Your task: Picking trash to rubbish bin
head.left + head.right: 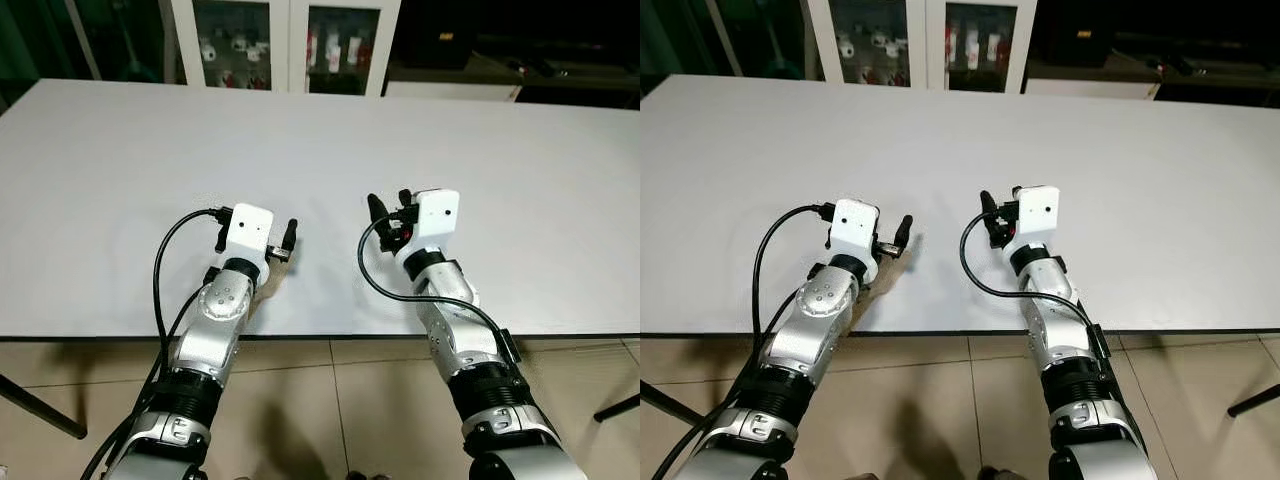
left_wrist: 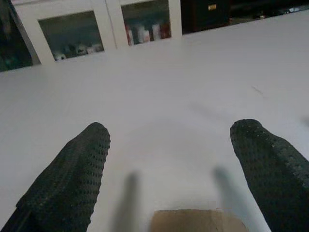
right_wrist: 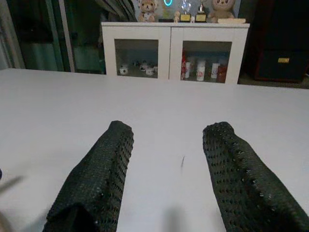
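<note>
trash: tan cardboard piece (image 2: 195, 220), lower centre of the left wrist view, lying on the table between and just short of the left fingers; in the left eye view a tan edge peeks out beside the left wrist, lower left of centre
left gripper (image 1: 257, 233): low over the table, fingers (image 2: 72, 179) spread wide, holding nothing
right gripper (image 1: 388, 206): right of centre, above the table, fingers (image 3: 101, 174) parted, holding nothing
table (image 1: 330, 140): white, wide, spans the frame
cabinet (image 3: 174, 50): white, glass doors, small items inside, top of frame behind the table; plush toys on top in the right wrist view
floor (image 1: 340, 400): beige tiles, bottom of frame
</note>
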Motion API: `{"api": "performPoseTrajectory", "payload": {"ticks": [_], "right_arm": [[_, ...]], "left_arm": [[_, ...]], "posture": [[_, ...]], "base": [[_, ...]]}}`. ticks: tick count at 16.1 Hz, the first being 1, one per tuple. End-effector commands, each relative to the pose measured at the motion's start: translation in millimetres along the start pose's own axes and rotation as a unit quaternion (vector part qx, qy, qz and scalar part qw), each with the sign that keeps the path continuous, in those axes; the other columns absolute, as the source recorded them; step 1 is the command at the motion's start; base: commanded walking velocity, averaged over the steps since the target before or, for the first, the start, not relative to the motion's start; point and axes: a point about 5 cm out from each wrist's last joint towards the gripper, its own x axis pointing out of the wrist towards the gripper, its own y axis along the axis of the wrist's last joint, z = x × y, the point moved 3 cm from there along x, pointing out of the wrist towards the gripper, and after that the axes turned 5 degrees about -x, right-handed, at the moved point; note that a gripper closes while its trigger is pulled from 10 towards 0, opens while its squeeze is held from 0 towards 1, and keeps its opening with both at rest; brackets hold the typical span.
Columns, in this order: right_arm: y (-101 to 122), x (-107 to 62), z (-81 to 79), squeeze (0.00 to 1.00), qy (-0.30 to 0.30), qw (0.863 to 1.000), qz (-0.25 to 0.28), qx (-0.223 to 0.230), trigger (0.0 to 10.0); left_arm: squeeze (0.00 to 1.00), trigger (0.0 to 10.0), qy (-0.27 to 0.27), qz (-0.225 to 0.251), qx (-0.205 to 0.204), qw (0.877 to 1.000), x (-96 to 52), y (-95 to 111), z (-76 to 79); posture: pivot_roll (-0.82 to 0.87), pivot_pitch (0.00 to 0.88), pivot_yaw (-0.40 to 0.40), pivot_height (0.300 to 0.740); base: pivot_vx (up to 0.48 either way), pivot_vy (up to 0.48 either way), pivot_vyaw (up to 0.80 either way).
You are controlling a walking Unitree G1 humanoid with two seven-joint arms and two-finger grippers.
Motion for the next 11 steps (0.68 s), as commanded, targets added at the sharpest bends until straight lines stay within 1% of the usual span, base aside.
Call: {"api": "performPoseTrajectory", "payload": {"ticks": [1, 3, 5, 8, 11], "right_arm": [[-3.9, -1.1, 1.9, 0.00, -0.001, 1.000, -0.010, -0.003, 10.0], [-4.3, -1.8, 3.2, 0.00, -0.003, 1.000, -0.011, -0.003, 10.0], [-3.6, -1.2, 3.3, 0.00, -0.004, 1.000, -0.011, -0.003, 10.0], [-3.1, -0.5, 3.8, 0.00, -0.007, 1.000, -0.010, -0.003, 10.0], [-2.1, 0.8, 4.3, 0.00, -0.009, 1.000, -0.010, -0.002, 10.0]], "left_arm": [[1.00, 10.0, 0.001, 0.008, -0.004, 1.000, 1.4, 7.5, -0.5], [1.00, 10.0, 0.002, 0.005, -0.003, 1.000, 1.3, 7.3, -1.1], [1.00, 10.0, 0.004, 0.009, -0.002, 1.000, 2.4, 12.4, -2.8], [1.00, 10.0, 0.009, 0.012, -0.006, 1.000, 2.5, 15.2, -4.2], [1.00, 10.0, 0.012, 0.010, -0.001, 1.000, 2.9, 18.5, -4.9]], "posture": [[0.01, 0.000, -0.052, 0.740], [0.01, 0.000, -0.052, 0.740], [0.00, 0.000, -0.048, 0.740], [0.00, 0.000, -0.049, 0.740], [0.00, 0.000, -0.046, 0.740]], "base": [[0.000, 0.000, 0.00], [0.000, 0.000, 0.00], [0.000, 0.000, 0.00], [0.000, 0.000, 0.00], [0.000, 0.000, 0.00]]}}
